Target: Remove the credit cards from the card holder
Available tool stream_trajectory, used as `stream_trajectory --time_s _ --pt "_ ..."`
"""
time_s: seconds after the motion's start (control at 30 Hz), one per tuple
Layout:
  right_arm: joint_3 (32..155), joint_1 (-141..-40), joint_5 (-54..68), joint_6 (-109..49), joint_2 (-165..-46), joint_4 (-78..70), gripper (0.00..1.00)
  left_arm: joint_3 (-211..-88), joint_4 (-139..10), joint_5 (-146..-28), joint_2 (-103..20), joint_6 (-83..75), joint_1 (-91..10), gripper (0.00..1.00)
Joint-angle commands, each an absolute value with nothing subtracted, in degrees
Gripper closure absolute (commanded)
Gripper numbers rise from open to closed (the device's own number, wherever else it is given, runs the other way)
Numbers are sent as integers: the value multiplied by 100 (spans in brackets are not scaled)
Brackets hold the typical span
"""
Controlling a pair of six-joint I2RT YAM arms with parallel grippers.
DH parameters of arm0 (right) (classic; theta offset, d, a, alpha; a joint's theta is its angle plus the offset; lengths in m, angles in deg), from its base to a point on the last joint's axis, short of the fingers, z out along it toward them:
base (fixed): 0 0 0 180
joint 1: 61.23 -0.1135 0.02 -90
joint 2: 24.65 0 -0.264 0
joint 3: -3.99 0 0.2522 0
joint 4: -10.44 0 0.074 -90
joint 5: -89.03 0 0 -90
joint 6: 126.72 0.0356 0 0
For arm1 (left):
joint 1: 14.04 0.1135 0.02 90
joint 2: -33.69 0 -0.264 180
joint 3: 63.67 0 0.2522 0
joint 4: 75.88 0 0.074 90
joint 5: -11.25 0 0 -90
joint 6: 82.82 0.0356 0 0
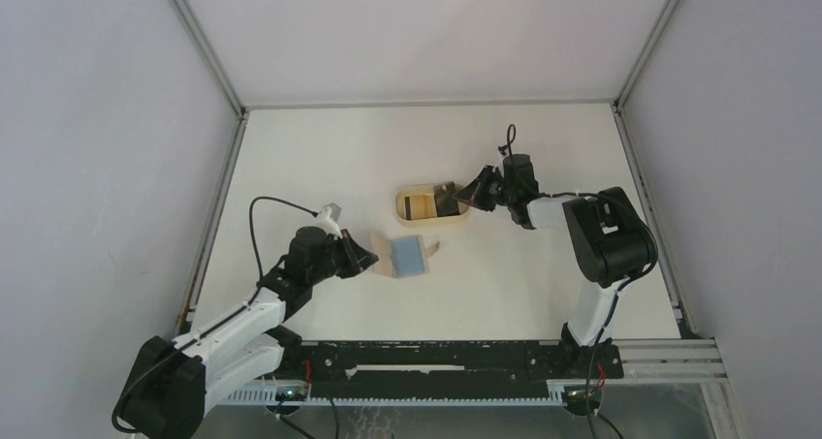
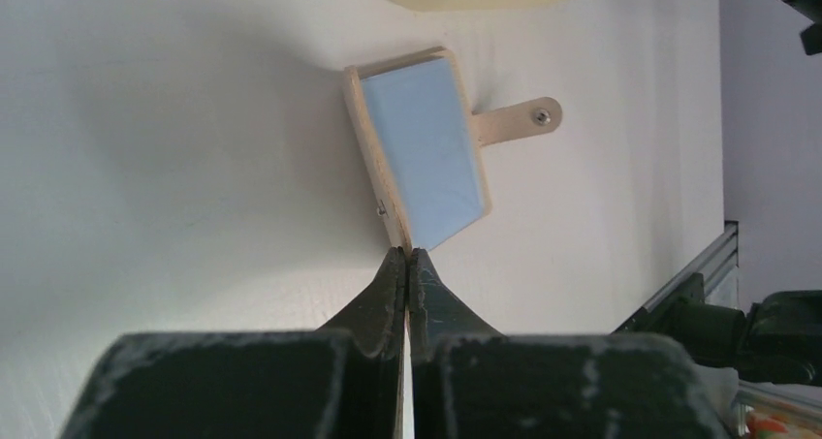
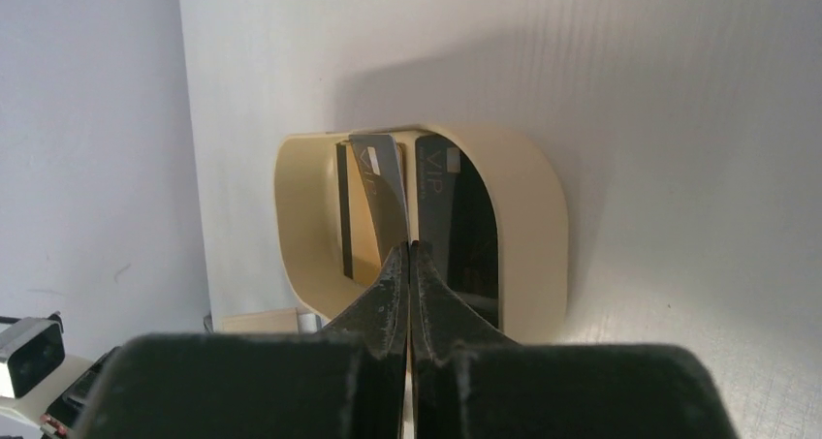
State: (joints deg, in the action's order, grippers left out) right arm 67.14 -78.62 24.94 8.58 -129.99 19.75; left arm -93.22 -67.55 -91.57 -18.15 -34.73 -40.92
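Open on the table (image 1: 504,294), blue face up, the card holder (image 1: 407,257) lies near but apart from the oval tray (image 1: 399,206), with open surface to its right and front. The left gripper (image 1: 366,260) is closed, pinching the holder's left edge. The right gripper (image 1: 463,197) is closed on a grey card (image 3: 380,172) over the tray. Right wrist and top external views both show a black card (image 3: 465,235) and a tan-brown striped card (image 3: 357,235) inside the tray; left wrist view alone shows the closing tab (image 2: 519,121) lying flat
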Motion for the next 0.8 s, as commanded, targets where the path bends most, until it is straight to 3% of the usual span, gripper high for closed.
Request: stream_trajectory --time_s 0.0,0.4,0.43,0.5,0.6,0.77 --pt "6890 -7957 2363 558 -12867 1698 100 -9398 -6915 -8909 -1983 -3031 -4077 100" --pt "6895 -7967 2142 344 -12540 1407 100 -9671 -6551 -8802 -2081 -2716 -4064 100" --pt "6934 -7965 2118 304 -12503 1336 96 -9690 -6512 -8805 -2065 -2710 -4065 100" --pt "7025 -7990 2065 177 -12421 1188 76 -9687 -6511 -8833 -2069 -2717 -4067 100" --pt "7066 -8065 1866 -17 -12152 1063 58 -9682 -6503 -8847 -2120 -2742 -4063 100" --pt "7139 -8546 804 -638 -11137 457 48 -9716 -6414 -8777 -2026 -2763 -4067 100"
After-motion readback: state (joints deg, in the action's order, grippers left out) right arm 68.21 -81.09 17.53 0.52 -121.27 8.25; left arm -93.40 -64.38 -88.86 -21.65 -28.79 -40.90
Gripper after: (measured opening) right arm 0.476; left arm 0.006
